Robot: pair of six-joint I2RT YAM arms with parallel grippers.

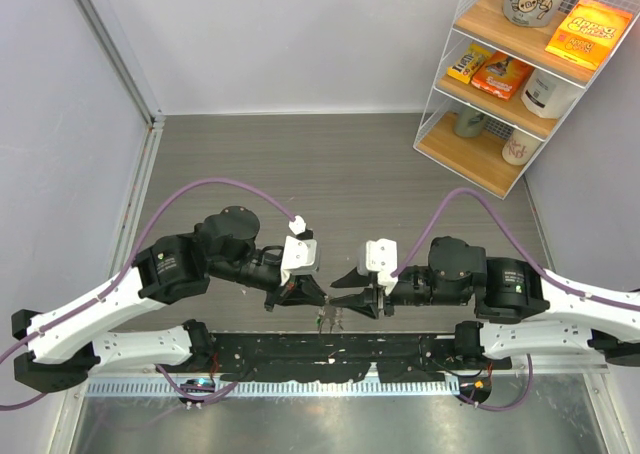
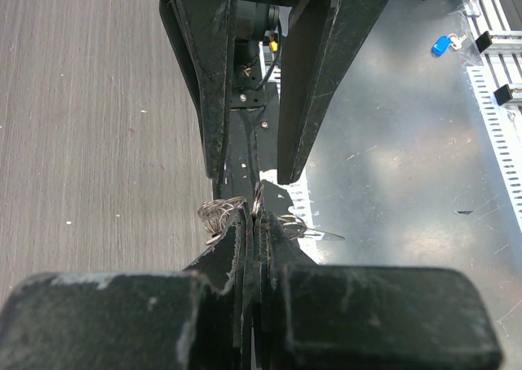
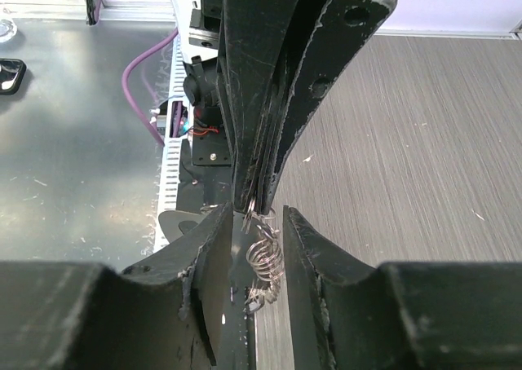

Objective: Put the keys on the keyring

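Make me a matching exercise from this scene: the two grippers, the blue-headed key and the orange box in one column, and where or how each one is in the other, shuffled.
Things:
1. left gripper
2. right gripper
3. blue-headed key
4. orange box

Places or states:
A. on the top shelf of the wire rack
B. jaws apart, one on each side of the keyring
C. jaws shut on the keyring
D. lying on the metal sheet

Pairs: 1-C; 2-B; 3-D; 4-A
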